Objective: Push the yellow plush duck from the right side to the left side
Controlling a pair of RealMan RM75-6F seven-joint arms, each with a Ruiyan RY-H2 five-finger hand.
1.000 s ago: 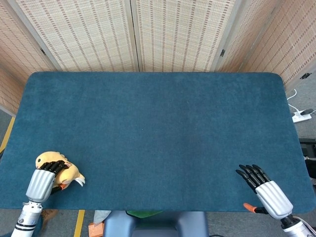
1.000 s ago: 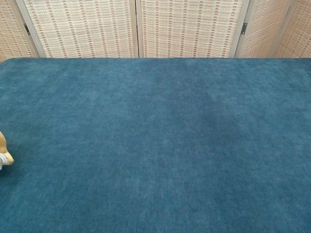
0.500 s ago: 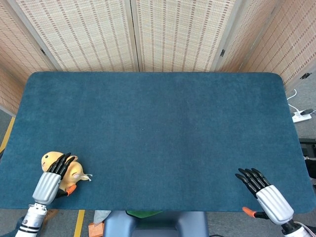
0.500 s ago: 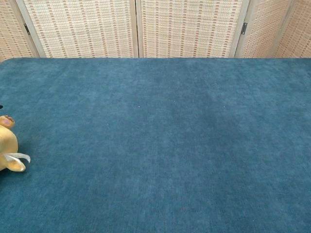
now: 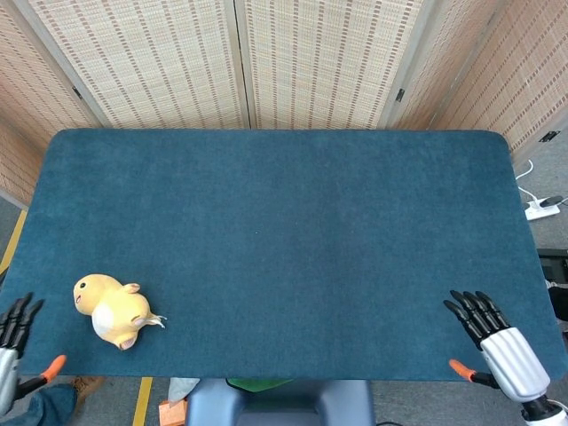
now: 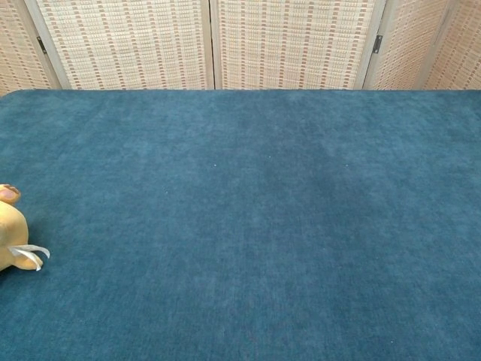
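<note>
Duck (image 5: 114, 309) lies near, apart from, left robot hand (image 5: 12, 344).

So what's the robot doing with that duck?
The robot is meant to push the duck across the table to the left side, and it lies there now, near the front left corner. Neither hand touches it. The left hand is over the table's front left corner with its fingers spread, and the right hand sits open at the front right corner. It looks finished.
</note>
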